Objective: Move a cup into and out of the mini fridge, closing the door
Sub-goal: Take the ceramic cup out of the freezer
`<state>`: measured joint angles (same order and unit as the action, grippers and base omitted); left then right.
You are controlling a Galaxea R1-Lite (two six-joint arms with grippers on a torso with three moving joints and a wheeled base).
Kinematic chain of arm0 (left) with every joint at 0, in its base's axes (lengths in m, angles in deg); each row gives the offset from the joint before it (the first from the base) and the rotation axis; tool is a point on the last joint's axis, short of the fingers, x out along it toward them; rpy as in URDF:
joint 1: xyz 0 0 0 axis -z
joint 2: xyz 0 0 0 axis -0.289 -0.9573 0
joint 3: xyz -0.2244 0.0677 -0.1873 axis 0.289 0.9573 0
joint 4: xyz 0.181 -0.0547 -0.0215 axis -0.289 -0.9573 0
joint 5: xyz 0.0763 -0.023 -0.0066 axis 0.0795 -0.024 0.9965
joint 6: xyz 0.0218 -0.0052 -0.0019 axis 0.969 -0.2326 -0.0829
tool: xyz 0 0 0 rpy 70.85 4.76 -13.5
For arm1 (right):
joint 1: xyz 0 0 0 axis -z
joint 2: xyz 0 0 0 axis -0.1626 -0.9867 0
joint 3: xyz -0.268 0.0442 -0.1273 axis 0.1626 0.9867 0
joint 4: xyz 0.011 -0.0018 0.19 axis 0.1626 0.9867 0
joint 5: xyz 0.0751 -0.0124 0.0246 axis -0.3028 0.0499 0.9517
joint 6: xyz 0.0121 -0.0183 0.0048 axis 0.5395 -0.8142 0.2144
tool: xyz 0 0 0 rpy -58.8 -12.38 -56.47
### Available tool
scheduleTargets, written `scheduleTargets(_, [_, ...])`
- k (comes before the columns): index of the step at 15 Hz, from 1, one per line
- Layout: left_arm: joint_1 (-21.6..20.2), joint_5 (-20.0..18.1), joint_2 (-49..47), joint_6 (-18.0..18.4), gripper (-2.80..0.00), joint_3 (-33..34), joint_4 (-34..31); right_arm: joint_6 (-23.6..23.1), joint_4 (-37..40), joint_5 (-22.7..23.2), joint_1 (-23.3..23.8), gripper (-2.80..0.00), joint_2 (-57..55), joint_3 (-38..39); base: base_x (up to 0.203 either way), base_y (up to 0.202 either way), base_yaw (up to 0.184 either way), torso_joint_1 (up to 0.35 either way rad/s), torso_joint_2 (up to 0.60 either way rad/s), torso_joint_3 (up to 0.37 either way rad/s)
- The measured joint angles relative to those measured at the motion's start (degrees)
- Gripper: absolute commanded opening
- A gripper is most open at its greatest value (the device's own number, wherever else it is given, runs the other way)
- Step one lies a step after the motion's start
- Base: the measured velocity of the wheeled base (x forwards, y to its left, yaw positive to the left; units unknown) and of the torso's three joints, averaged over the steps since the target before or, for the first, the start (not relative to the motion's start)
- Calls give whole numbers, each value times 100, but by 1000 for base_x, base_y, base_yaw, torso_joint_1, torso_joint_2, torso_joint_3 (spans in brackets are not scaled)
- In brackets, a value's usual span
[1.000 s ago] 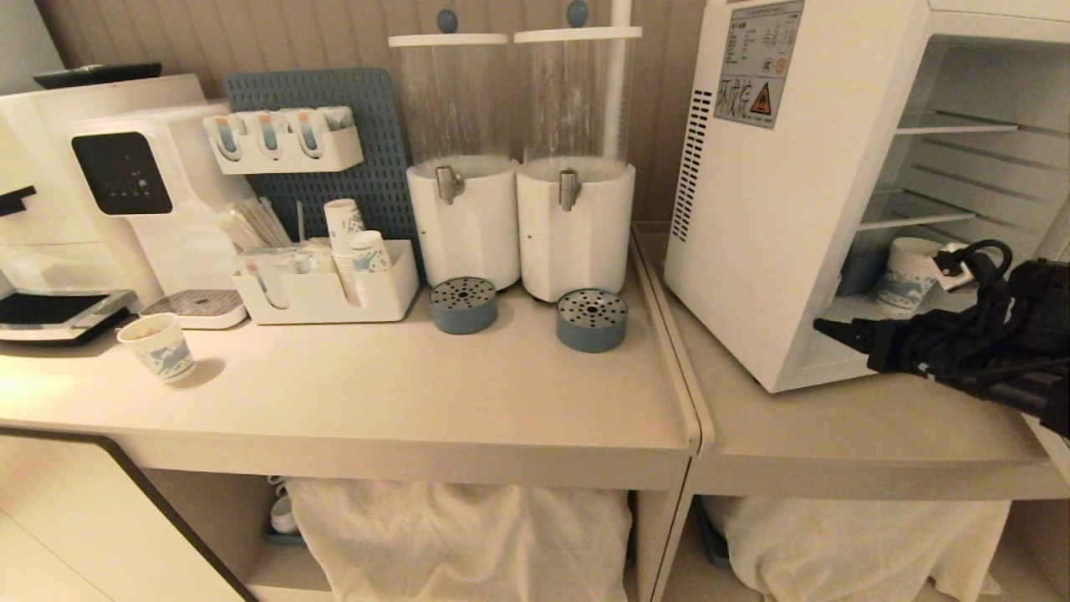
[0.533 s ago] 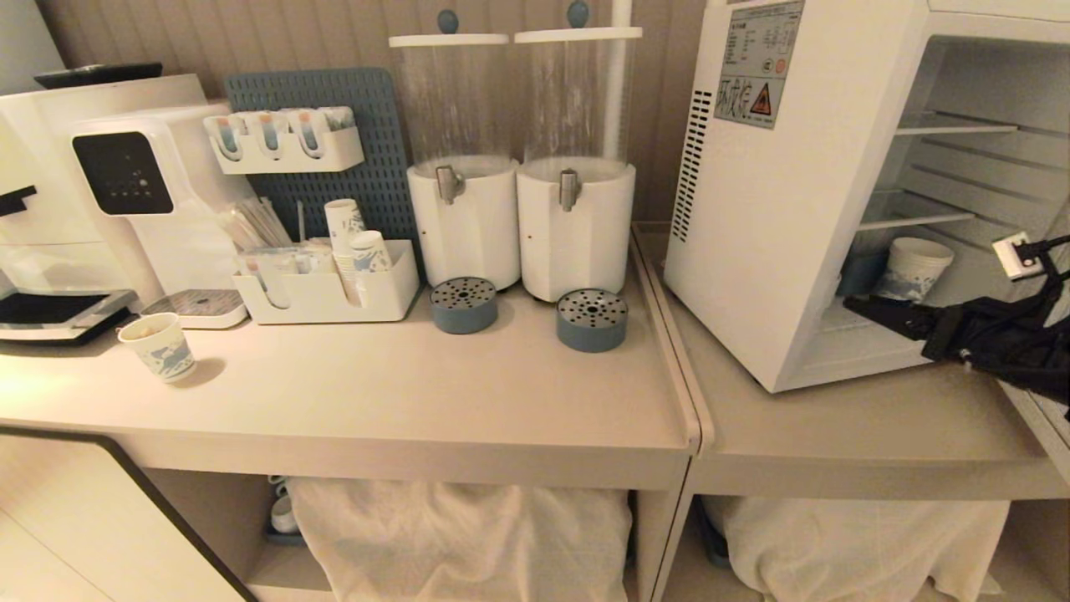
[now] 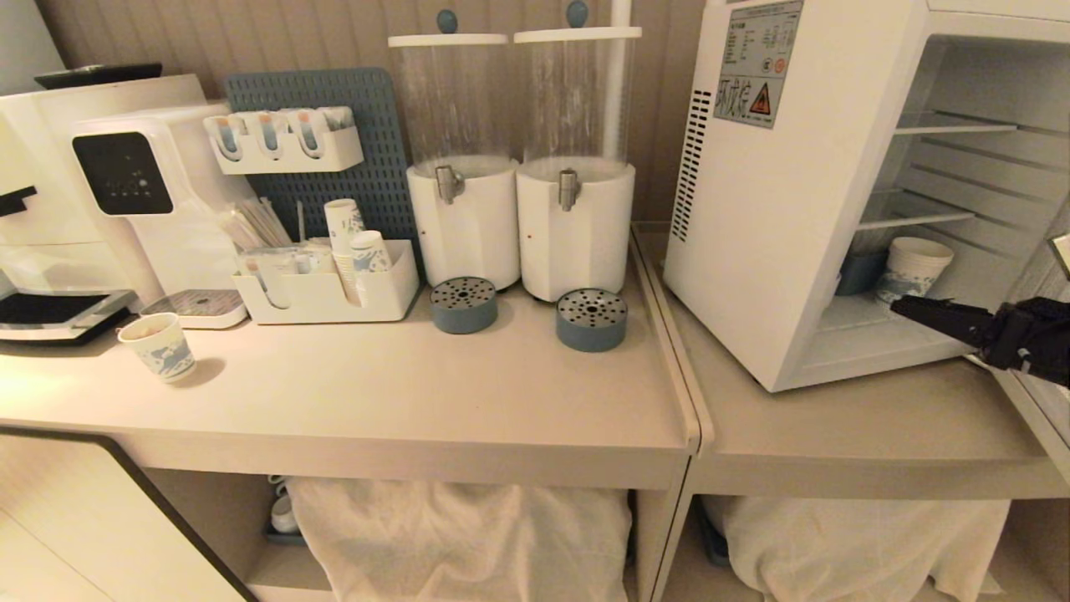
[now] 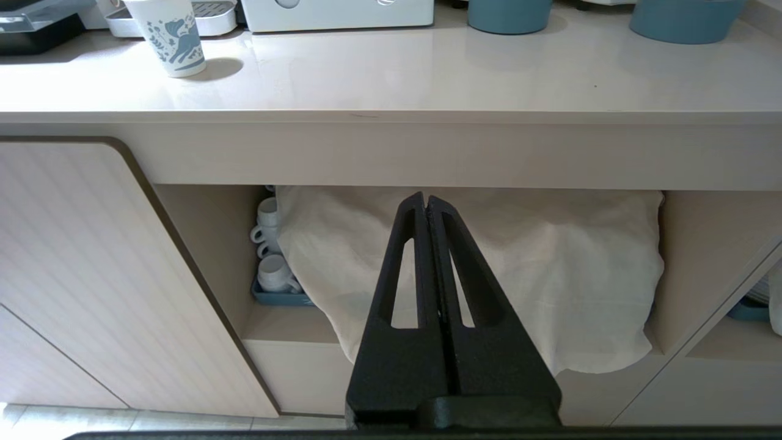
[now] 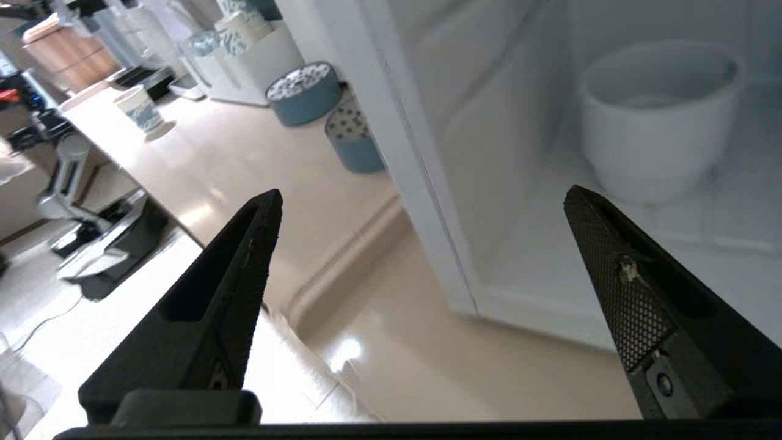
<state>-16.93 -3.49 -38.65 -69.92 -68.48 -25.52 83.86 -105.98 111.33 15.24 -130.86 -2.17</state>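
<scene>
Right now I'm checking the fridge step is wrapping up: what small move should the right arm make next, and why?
Probably draw the right gripper clear of the mini fridge opening. Its jaws stand wide open and empty, the cup sits beside a blue container on the fridge floor, and the door cannot swing shut past the arm.

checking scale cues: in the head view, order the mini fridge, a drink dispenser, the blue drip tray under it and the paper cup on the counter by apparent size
1. mini fridge
2. drink dispenser
3. and 4. blue drip tray and paper cup: they look alike in size, so unranked.
</scene>
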Motion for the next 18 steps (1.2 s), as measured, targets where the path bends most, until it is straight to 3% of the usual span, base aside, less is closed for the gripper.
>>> scheduleTargets(9, [-5,10,-1,-35,-280,0,0,30,-308,1151,212,0,-958,-713,0,0,0,0,0,0])
scheduleTargets(18, [-2,10,-1,-39,-280,0,0,-4,-230,856,42,0,-1521,-1382,0,0,0,0,0,0])
